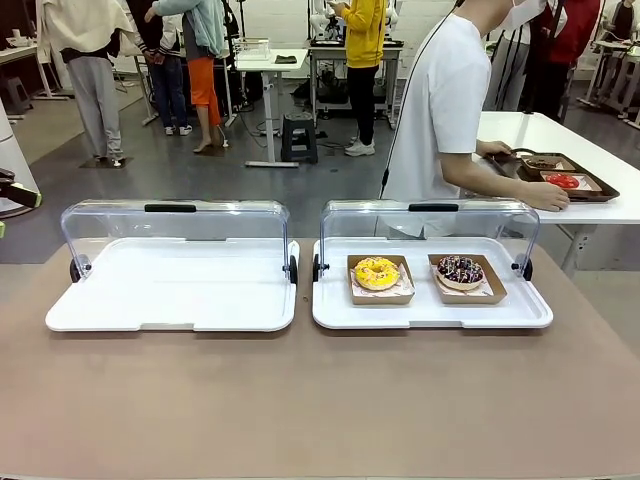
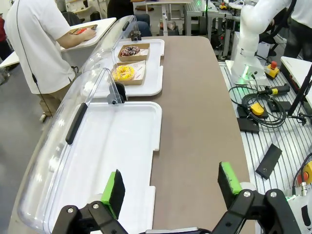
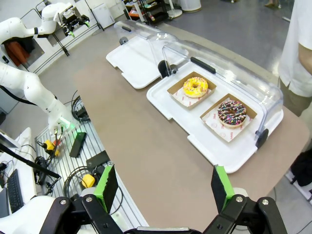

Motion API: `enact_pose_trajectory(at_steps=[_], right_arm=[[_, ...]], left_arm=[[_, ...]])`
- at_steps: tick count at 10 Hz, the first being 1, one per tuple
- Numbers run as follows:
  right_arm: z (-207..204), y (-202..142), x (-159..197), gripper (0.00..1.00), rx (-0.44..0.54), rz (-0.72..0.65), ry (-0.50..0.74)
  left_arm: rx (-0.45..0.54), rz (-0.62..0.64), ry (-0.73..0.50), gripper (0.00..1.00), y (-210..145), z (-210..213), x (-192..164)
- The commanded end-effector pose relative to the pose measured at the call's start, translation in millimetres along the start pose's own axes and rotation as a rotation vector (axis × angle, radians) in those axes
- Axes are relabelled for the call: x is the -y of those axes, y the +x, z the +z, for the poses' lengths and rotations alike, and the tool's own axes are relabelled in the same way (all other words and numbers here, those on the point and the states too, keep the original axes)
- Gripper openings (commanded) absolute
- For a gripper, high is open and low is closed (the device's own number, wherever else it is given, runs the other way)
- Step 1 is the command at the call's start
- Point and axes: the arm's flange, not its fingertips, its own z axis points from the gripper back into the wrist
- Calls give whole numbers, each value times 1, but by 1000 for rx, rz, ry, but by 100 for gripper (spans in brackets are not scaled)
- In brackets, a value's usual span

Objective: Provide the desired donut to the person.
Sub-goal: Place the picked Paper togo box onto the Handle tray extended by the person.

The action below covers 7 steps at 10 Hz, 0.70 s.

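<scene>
Seen from the left wrist, the left end effector [image 2: 168, 187] hangs with its green-padded fingers spread wide and empty, over the near edge of an empty white tray [image 2: 117, 156] and the brown bench [image 2: 195, 117]. The right wrist view shows the right end effector [image 3: 163, 187] likewise spread wide and holding nothing, high above the bench's corner, with the left arm [image 3: 29, 87] well off across the bench.

On the bench, in the front view, two white trays lie side by side, each with its clear domed lid [image 1: 430, 222] rolled back. The left one is empty; the right tray [image 1: 432, 312] carries two cardboard boats: a yellow-glazed donut [image 1: 377, 273] on the left and a chocolate donut with coloured sprinkles [image 1: 460, 270] just beside it.

Beyond the trays, the person [image 1: 440, 110] in a white short-sleeved shirt stands turned away, a hand [image 1: 548, 198] resting on a brown tray [image 1: 590, 190] on a white side table [image 1: 560, 140].
</scene>
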Motion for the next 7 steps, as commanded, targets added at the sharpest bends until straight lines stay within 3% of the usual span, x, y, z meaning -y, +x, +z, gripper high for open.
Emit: enact_pose_trajectory(at_steps=[1,7], right_arm=[[-1,1,1,100,19,14,13],[-1,1,1,100,19,14,13]], left_arm=[[10,-11,-1,100,-2,1,1],[10,-11,-1,100,-2,1,1]])
